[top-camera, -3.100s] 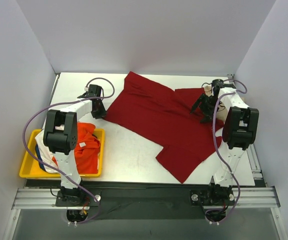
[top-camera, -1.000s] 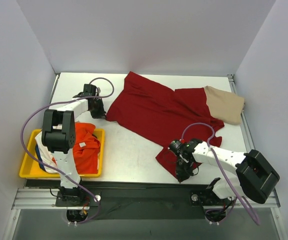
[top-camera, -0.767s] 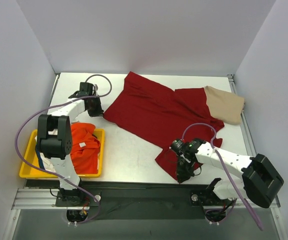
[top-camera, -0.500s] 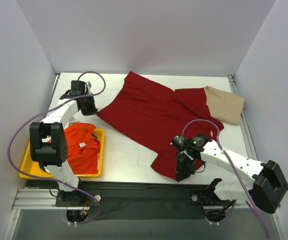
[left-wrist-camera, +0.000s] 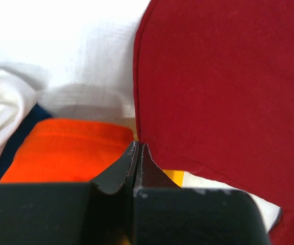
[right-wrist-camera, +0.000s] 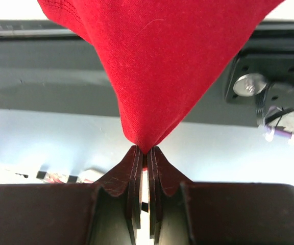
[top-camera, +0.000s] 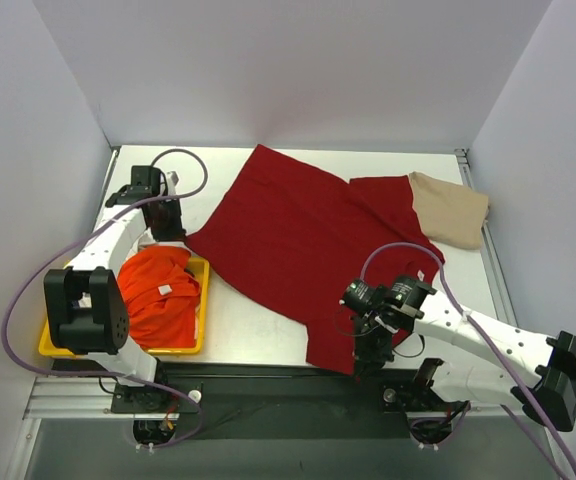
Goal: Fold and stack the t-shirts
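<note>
Large dark red cloth t-shirt (top-camera: pixel 308 240) is lying spread across the white table (top-camera: pixel 258 330). Its long axis is running diagonally, from the far edge left of centre toward the near edge right of centre. One sleeve is pointing to the right edge and overlapping a tan cloth shirt (top-camera: pixel 453 208) in the far right corner.

Left gripper (top-camera: pixel 168 228) is pinching the red shirt's left corner, jaws fully closed on it, just beyond the yellow plastic tray (top-camera: pixel 200 310) at the near left corner. Right gripper (top-camera: pixel 365 355) is clamping the shirt's near corner at the table's near edge, jaws nearly together with cloth between them.

The overhead view is hiding both pinches. The left wrist view is showing a stitched edge meeting the fingertips, with bright orange cloth (left-wrist-camera: pixel 65 148), white cloth (left-wrist-camera: pixel 4 112) and dark blue cloth (left-wrist-camera: pixel 14 143) underneath. The right wrist view is showing the fabric drawn to a taut point.
</note>
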### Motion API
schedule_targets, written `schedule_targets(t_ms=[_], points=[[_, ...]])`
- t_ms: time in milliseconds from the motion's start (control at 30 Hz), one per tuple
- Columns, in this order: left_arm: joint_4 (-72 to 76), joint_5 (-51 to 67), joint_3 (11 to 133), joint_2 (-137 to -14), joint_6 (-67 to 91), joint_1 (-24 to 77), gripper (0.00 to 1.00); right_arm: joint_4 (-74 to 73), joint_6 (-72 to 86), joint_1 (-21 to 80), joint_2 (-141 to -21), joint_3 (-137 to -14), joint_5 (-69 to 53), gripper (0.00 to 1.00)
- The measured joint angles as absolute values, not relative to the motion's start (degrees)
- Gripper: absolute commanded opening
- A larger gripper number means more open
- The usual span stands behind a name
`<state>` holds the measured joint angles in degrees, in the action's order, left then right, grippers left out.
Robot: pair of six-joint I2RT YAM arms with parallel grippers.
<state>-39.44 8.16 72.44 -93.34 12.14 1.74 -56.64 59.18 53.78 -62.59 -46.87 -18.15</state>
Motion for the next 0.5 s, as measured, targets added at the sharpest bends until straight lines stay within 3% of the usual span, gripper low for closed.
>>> schedule_targets(t_ms=[233, 500], points=[[-43.77, 7.55, 70.43, -88.77, 9.34, 1.28, 0.00, -59.46, 64.45, 59.79, -62.39, -50.48, -17.61, 0.00], [-45.45, 10.92, 72.86, -90.85, 8.97, 1.48, 0.00, -61.84, 64.58, 53.98, -64.29, -57.34, -13.15, 0.00]])
